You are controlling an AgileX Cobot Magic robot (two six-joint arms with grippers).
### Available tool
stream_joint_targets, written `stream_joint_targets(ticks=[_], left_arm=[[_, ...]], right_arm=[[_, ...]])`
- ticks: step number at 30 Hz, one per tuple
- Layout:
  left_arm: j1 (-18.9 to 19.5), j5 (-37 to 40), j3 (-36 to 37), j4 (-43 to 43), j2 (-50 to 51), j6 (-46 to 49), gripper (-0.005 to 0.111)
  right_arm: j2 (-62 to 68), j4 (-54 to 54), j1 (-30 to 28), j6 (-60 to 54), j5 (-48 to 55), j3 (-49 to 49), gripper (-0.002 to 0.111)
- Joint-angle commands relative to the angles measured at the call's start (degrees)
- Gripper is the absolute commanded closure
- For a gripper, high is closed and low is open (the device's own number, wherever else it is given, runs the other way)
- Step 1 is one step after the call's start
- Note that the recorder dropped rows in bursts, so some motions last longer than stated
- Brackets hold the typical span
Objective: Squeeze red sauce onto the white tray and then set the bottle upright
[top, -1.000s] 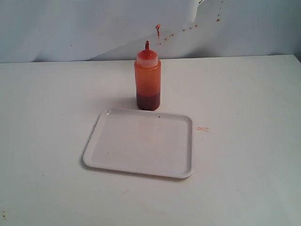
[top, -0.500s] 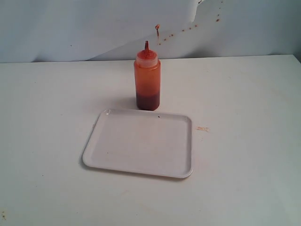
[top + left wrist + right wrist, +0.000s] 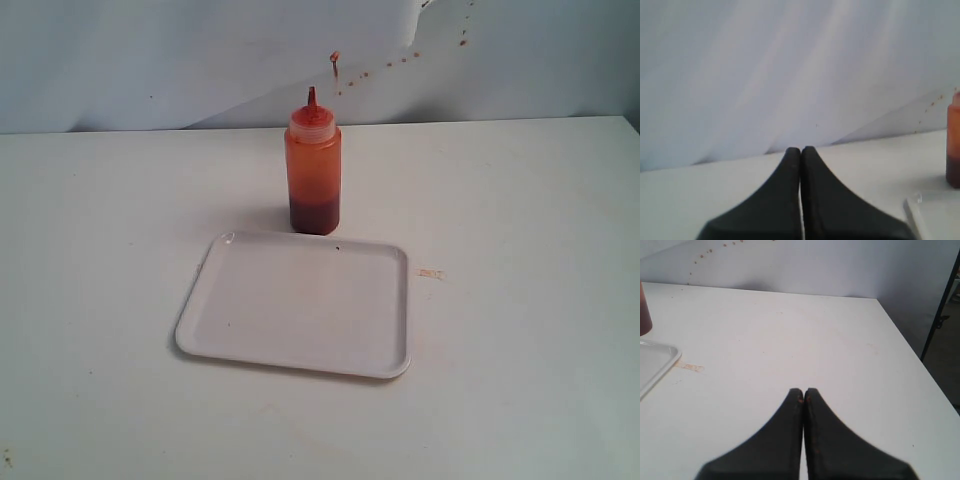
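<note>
The bottle (image 3: 314,165) stands upright on the table just behind the white tray (image 3: 300,305), orange-red and translucent with a pointed red nozzle. Red sauce (image 3: 314,216) shows as a dark fill at its base. The tray's surface shows no drops. Neither arm appears in the exterior view. My left gripper (image 3: 801,150) is shut and empty, and the bottle (image 3: 953,142) and a tray corner (image 3: 935,217) show at the edge of its view. My right gripper (image 3: 803,391) is shut and empty, far from the tray (image 3: 655,362) and the bottle's base (image 3: 644,310).
A small brownish smear (image 3: 430,273) marks the table right of the tray. Red-brown specks (image 3: 400,60) dot the pale backdrop. The table's right edge (image 3: 905,345) drops off beside a dark post (image 3: 940,310).
</note>
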Motion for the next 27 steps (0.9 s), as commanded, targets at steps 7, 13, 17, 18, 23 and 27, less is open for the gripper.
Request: stream_joint_targets(ticks=[7,13,17,18,23,27], left_arm=[[0.14,-30.0,0.24,0.19,-0.23,-20.85,0.107],[0.14,-42.79,0.24,-5.52,3.04,-17.59,0.107],[0.14,-43.53,-0.68,-11.37,12.02,-11.3,0.107],[0.14,-44.13,-1.24,-12.21,14.57,-10.61,0.107],[0.14,-52.22,-4.92,-12.88,34.31,-9.9,0.107],[0.14,-56.87,-9.03,-11.71,52.35,-10.01,0.107]], right_arm=[[-0.2,-0.24,-0.37,0.1,-0.07,0.18,0.108],[-0.2,-0.24,-0.37,0.1,-0.07,0.18,0.108],[-0.2,-0.24,-0.37,0.1,-0.07,0.18,0.108],[-0.2,-0.24,-0.37,0.1,-0.07,0.18,0.108],[-0.2,-0.24,-0.37,0.1,-0.07,0.18,0.108],[-0.2,-0.24,-0.37,0.1,-0.07,0.18,0.108]])
